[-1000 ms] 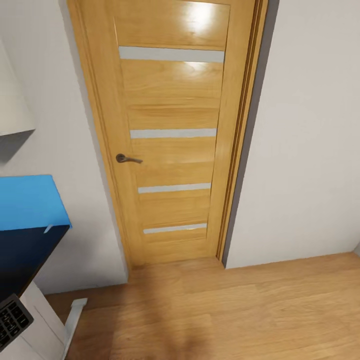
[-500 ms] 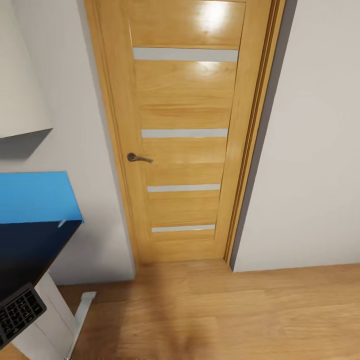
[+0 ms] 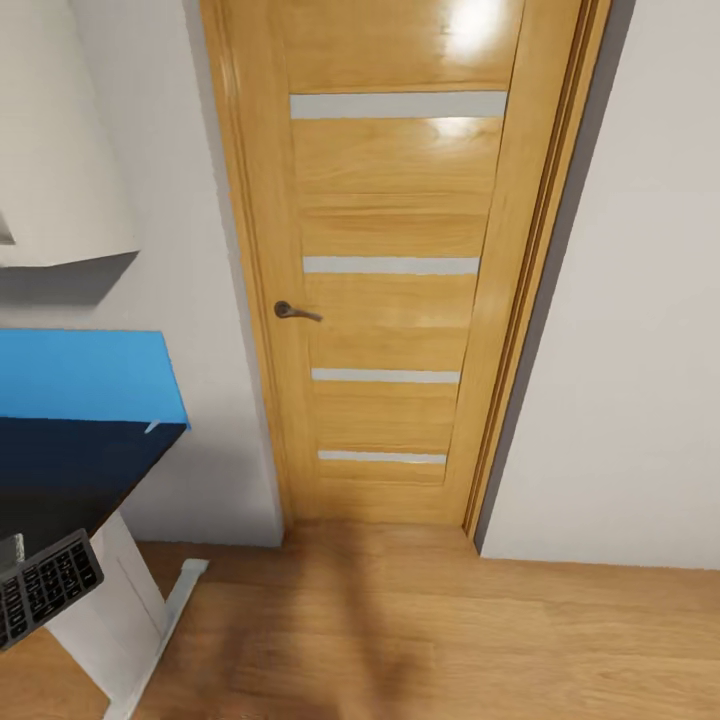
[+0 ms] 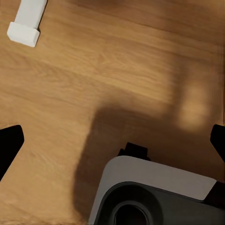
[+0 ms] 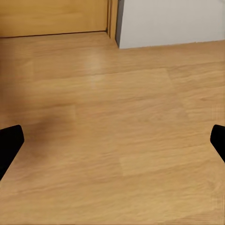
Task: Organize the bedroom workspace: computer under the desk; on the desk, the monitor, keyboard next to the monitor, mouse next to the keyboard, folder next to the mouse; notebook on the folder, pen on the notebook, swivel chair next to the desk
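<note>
The bright blue panel stands upright on the desk point(image 3: 70, 470), at the end of its black top near the wall. One end of the keyboard point(image 3: 45, 585) juts past the desk's near edge at the lower left of the head view. Above the panel hangs a white wall cabinet. My left gripper point(image 4: 112, 145) is open over bare wood floor, its black fingertips point(image 4: 9, 145) far apart. My right gripper point(image 5: 112, 143) is open too, above bare floor near the door's corner.
A closed wooden door point(image 3: 400, 270) with a lever handle point(image 3: 295, 312) stands straight ahead between grey walls. The desk's white leg and foot point(image 3: 150, 620) rest on the floor; the foot's end point(image 4: 27, 21) lies near my grey base point(image 4: 154, 192).
The whole head view has shifted: door and panel sit further right in the picture, and more of the desk, keyboard and wall cabinet shows. The camera turned; nothing itself moved.
</note>
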Robot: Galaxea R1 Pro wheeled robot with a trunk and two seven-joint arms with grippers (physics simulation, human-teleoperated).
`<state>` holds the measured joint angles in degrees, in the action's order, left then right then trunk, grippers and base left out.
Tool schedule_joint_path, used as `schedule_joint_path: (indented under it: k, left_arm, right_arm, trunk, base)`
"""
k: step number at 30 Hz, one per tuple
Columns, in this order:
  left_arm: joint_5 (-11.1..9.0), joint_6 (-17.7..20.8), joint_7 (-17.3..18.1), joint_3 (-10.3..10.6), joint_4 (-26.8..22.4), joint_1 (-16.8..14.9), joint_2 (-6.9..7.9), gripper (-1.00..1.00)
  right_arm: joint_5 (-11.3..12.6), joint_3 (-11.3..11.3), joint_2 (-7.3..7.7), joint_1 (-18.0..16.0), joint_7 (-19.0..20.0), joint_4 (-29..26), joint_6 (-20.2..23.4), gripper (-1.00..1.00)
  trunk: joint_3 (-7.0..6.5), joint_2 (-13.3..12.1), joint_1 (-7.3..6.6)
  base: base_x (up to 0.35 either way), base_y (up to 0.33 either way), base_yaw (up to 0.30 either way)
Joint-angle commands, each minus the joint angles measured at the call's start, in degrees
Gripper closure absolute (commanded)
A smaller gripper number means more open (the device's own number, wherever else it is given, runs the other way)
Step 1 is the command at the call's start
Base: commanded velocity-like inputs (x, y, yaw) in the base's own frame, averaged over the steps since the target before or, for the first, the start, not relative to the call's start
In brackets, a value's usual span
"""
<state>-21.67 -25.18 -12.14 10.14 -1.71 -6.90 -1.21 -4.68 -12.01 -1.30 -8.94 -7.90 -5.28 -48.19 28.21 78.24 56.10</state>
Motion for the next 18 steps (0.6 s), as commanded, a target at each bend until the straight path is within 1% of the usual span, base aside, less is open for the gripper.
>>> schedule_joint_path:
  k: [1,3,7,18]
  left_arm:
    - [-0.27,-0.15,-0.34,0.5,0.04,-0.05,-0.02,-1.0]
    - [-0.29,-0.17,-0.35,0.5,0.04,-0.05,-0.02,-1.0]
    - [-0.3,-0.2,-0.36,0.5,0.04,-0.05,-0.02,-1.0]
    - [-0.39,-0.22,-0.37,0.48,0.04,-0.05,-0.02,-1.0]
  right_arm:
    - [-0.51,-0.21,-0.02,-0.02,-0.36,0.01,-0.07,-1.0]
    - [-0.51,-0.21,-0.02,-0.02,-0.36,0.01,-0.07,-1.0]
    - [-0.51,-0.21,-0.02,-0.04,-0.35,0.01,-0.06,-1.0]
    - [-0.58,-0.21,-0.02,-0.03,-0.29,0.01,-0.12,-1.0]
  trunk:
    - [0.09,0.03,0.0]
    - [0.14,0.03,0.0]
    - [0.27,0.03,0.0]
    - [0.7,0.03,0.0]
  base:
    - [0.0,-0.257,0.258]
    - [0.0,-0.183,0.258]
    - [0.0,-0.086,0.258]
    - [0.0,-0.016,0.257]
